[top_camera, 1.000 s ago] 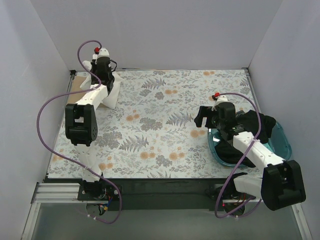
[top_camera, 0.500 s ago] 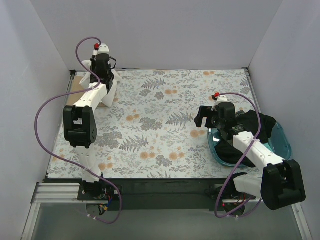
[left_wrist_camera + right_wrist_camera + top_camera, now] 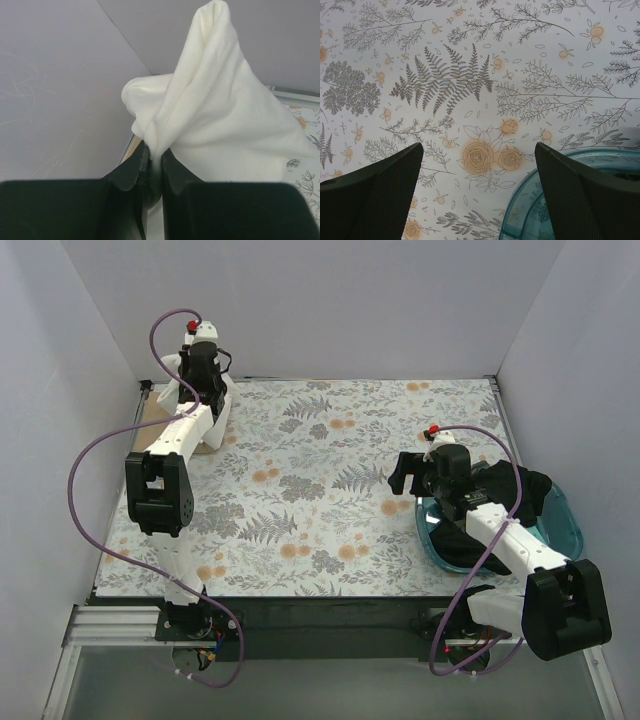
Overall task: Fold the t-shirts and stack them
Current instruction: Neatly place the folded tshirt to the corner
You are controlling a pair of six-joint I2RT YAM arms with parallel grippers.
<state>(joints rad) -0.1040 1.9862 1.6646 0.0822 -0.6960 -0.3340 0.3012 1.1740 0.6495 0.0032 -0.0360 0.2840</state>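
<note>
**Cream t-shirt pinched and hoisted at the table's 11 o'clock corner**

The left gripper (image 3: 154, 156) has its jaws closed tight on a gathered fold of the cream t-shirt (image 3: 215, 115). In the left wrist view the cloth rises from the pinch with its long axis toward 1 o'clock, ends in a rounded peak, and fans out toward 4 o'clock over the floral tablecloth (image 3: 320, 460).

The right gripper (image 3: 479, 148) hovers with its jaws spread wide and nothing between them, near 3 o'clock on the table. Just beside it at 4 o'clock sits a teal basin (image 3: 566, 516) holding dark garments (image 3: 500, 490) in a heap, some draped over its rim.
</note>
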